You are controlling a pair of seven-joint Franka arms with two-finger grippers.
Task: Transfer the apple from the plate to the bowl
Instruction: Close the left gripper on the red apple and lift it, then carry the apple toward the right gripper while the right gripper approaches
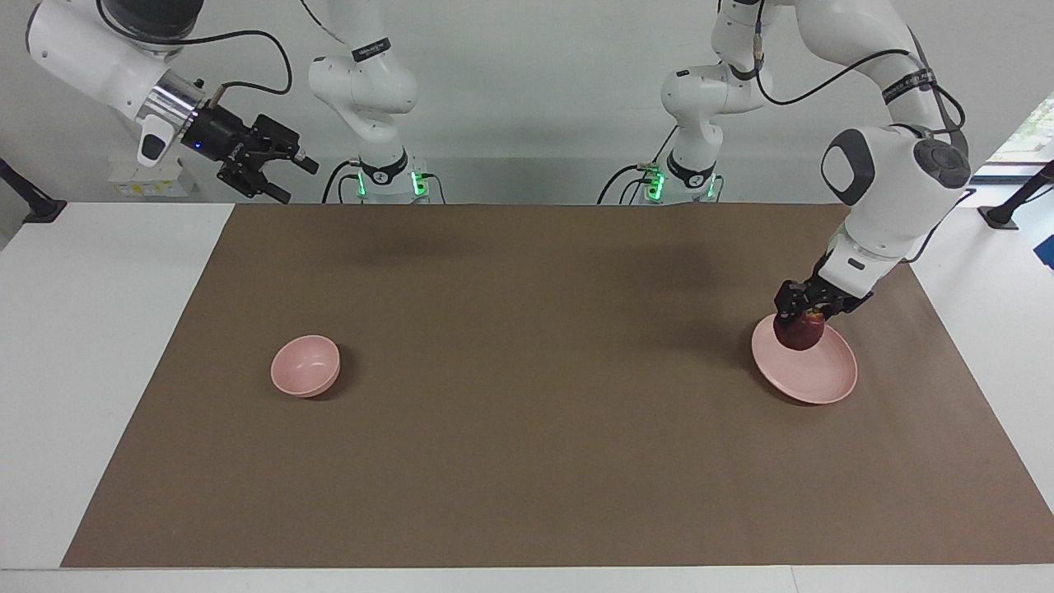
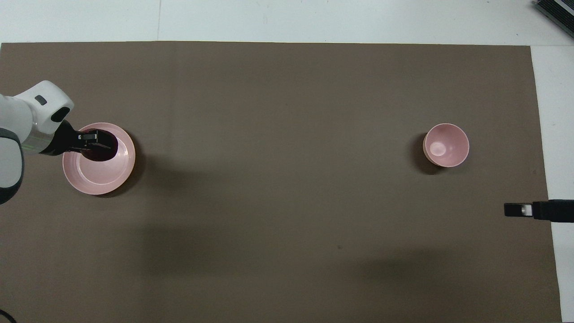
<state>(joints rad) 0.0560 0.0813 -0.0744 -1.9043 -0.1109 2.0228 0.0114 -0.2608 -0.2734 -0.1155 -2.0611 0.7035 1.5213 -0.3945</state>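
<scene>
My left gripper (image 1: 803, 317) is shut on the dark red apple (image 1: 798, 332) and holds it a little above the pale pink plate (image 1: 815, 380), over the plate's side away from the robots. In the overhead view the left gripper (image 2: 92, 139) and the apple (image 2: 102, 150) cover part of the plate (image 2: 96, 177). The small pale pink bowl (image 1: 305, 365) stands toward the right arm's end of the table, also in the overhead view (image 2: 446, 145). My right gripper (image 1: 276, 171) waits high in the air near the right arm's end; its tip shows in the overhead view (image 2: 515, 209).
A brown mat (image 1: 527, 395) covers most of the white table (image 1: 99, 329). The wide stretch of mat between plate and bowl holds nothing.
</scene>
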